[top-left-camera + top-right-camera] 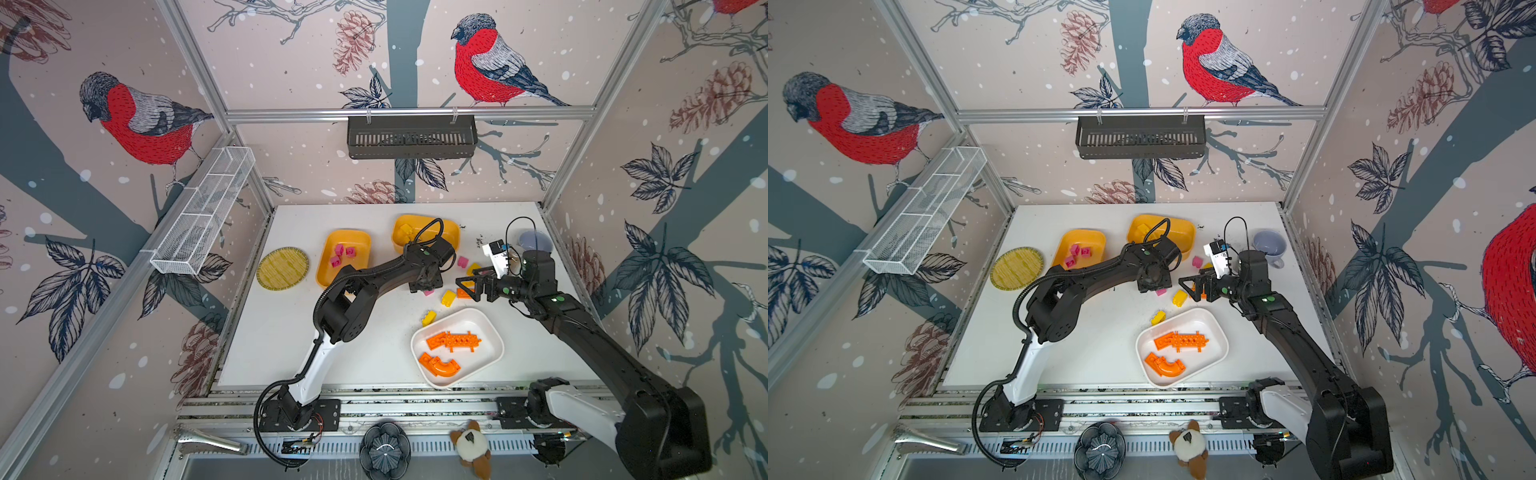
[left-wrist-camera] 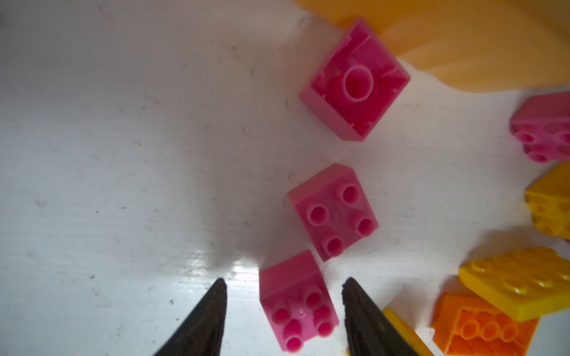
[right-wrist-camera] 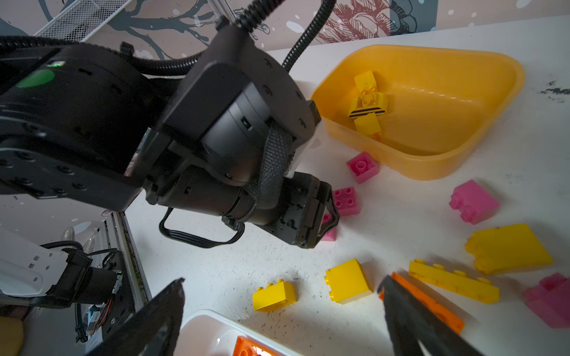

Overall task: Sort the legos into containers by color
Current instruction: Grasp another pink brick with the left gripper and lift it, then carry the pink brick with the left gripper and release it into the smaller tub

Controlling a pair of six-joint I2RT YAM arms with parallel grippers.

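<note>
Two yellow tubs (image 1: 361,241) (image 1: 451,235) and one white tub (image 1: 486,332) share the tabletop (image 1: 291,353) with one plate (image 1: 282,268) and one bowl (image 1: 1268,245); three pink bricks (image 1: 339,249) lie in the left tub.

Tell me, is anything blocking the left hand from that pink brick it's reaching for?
Nothing visible. The left hand straddles the pink brick, one finger on each side, with only bare table in the gaps. A second pink brick lies just beyond it, apart, not between.
</note>
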